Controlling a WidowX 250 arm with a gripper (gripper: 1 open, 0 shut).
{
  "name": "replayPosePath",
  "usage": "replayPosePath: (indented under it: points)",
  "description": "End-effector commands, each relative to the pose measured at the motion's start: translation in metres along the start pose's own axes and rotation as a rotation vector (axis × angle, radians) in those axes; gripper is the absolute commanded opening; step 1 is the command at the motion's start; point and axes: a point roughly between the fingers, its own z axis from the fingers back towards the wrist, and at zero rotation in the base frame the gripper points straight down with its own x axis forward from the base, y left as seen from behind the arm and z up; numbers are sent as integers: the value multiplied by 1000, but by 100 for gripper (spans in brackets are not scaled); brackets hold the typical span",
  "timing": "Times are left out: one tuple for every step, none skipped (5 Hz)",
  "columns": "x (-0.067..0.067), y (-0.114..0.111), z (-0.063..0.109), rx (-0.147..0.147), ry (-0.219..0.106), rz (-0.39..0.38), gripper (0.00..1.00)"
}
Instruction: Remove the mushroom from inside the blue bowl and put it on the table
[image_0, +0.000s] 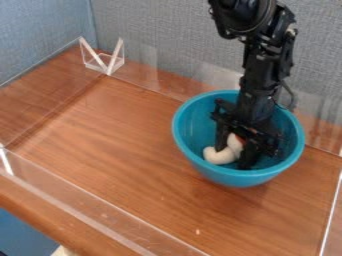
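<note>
White wire stand at the back
The angular white frame (100, 60) stands near the tabletop's far edge, in front of the grey wall (174, 25), with blue paneling (40, 30) off to the left.

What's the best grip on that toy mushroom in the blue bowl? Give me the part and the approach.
Pinch the toy mushroom by its thick, pale stem, coming down from above with the gripper. The stem protrudes toward the camera, while the bowl's wall surrounds it, so a side approach would probably hit the rim.
</note>
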Motion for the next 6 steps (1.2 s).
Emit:
replayPosePath:
  points:
    - [-7, 8, -3, -6, -11, 38, 0]
    - [-14, 11, -6, -14, -12, 79, 0]
    - [-13, 11, 1, -15, -10, 72, 0]
    - [-10, 10, 8, -14, -8, 65, 0]
    - [-9, 13, 9, -15, -6, 64, 0]
    - [-8, 16, 11, -16, -5, 62, 0]
